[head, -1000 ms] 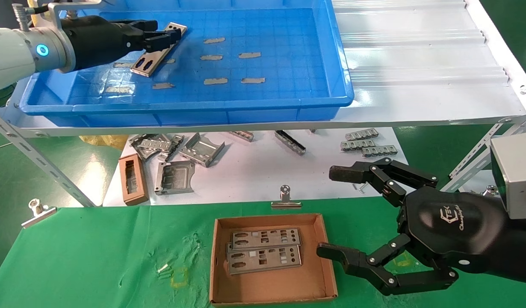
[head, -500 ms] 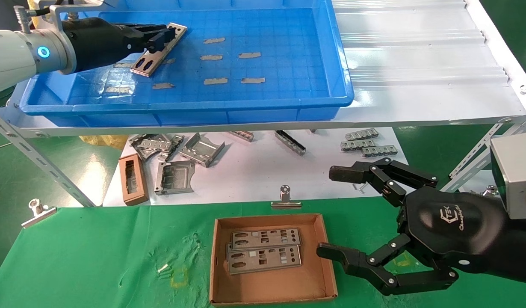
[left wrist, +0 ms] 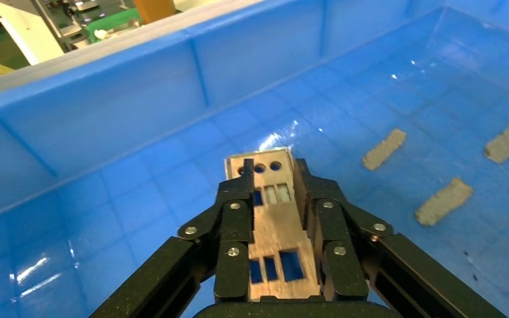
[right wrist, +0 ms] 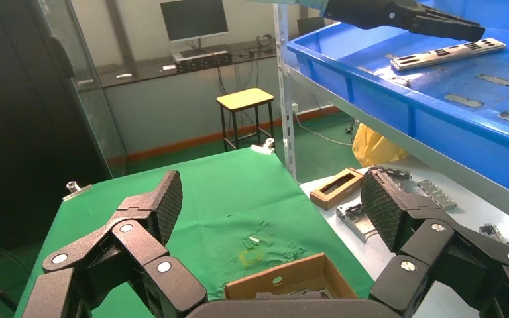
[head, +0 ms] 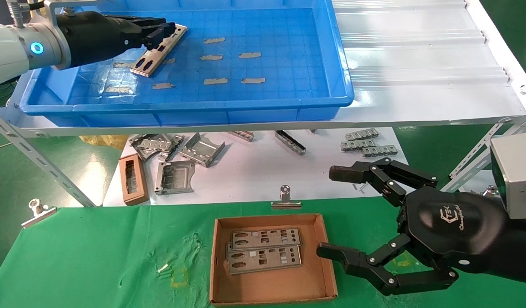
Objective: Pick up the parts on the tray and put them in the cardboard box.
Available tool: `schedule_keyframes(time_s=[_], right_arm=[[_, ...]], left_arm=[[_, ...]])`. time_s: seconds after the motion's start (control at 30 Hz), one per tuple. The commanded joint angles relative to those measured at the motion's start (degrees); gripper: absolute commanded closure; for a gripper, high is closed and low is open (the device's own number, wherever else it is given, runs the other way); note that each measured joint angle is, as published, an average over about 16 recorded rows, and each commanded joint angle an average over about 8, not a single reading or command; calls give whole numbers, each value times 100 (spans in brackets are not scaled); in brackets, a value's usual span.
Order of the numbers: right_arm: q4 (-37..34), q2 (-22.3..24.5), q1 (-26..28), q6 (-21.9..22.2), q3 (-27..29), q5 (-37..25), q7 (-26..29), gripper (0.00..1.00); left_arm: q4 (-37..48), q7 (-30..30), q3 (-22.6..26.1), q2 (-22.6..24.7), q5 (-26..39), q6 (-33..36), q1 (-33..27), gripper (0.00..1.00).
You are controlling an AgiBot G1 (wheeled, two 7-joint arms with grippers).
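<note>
My left gripper point(head: 162, 31) has drawn back slightly toward the tray's point(head: 263, 105) left side since a second ago, fingers apart just above and around a part point(left wrist: 273, 225) at the tray's far left. Open blue floor lies rightward. My right gripper point(head: 331, 211) hangs spread beside the cardboard box point(head: 327, 261), which holds two parts point(head: 265, 250).

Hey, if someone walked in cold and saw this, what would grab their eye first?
Probably the big blue tray on the shelf, where the left gripper hovers over a metal strip. Next, the open right gripper hanging beside the cardboard box, which already holds two strips.
</note>
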Motion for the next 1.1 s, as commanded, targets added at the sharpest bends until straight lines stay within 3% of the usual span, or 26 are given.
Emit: schedule_keyframes(time_s=[0.03,0.33,0.6,1.1], right_arm=[[0,0,0,0,0,0,0,0],[0,0,0,0,0,0,0,0],[0,0,0,0,0,0,0,0],[0,0,0,0,0,0,0,0]], left_arm=[[-7,48,11,-18,16,57,-5,0],[61,78,27,-13,38,112,-11,4],[124,19,-7,2,-9,90,21,97],[132,2,-15,51,-21,-131,49,100]])
